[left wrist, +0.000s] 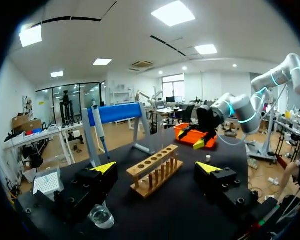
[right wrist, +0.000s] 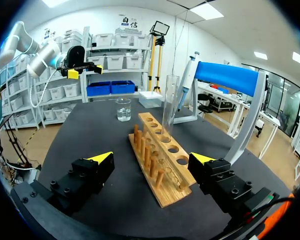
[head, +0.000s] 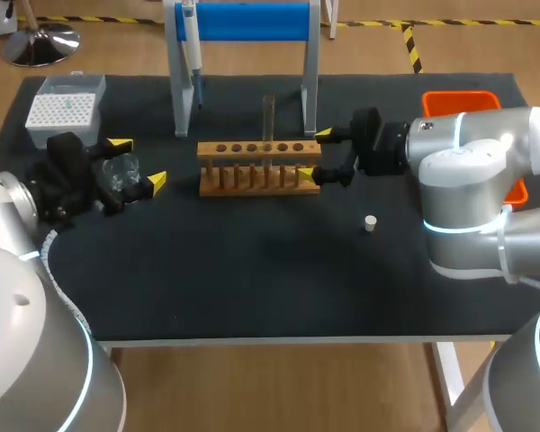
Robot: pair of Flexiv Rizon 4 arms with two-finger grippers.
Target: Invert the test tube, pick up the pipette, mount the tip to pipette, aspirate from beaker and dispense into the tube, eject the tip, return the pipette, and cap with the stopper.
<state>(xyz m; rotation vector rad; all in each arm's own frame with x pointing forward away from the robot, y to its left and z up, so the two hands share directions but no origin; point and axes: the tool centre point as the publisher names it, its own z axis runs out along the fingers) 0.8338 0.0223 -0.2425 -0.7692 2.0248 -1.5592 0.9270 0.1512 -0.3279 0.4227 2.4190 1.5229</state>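
A clear test tube (head: 269,115) stands upright in the wooden rack (head: 259,167) at mid-table. My right gripper (head: 316,154) is open at the rack's right end, its fingers straddling that end of the rack (right wrist: 160,165) without touching it; the tube (right wrist: 169,107) is farther along. My left gripper (head: 138,162) is open at the left, with the glass beaker (head: 121,171) low beside one finger (left wrist: 104,167). The pipette (head: 191,45) hangs on the blue stand. The small stopper (head: 370,223) lies on the mat right of centre.
A tip box (head: 65,110) sits at the back left corner. The blue-barred stand (head: 248,20) rises behind the rack. An orange bin (head: 472,101) is at the back right, behind my right arm.
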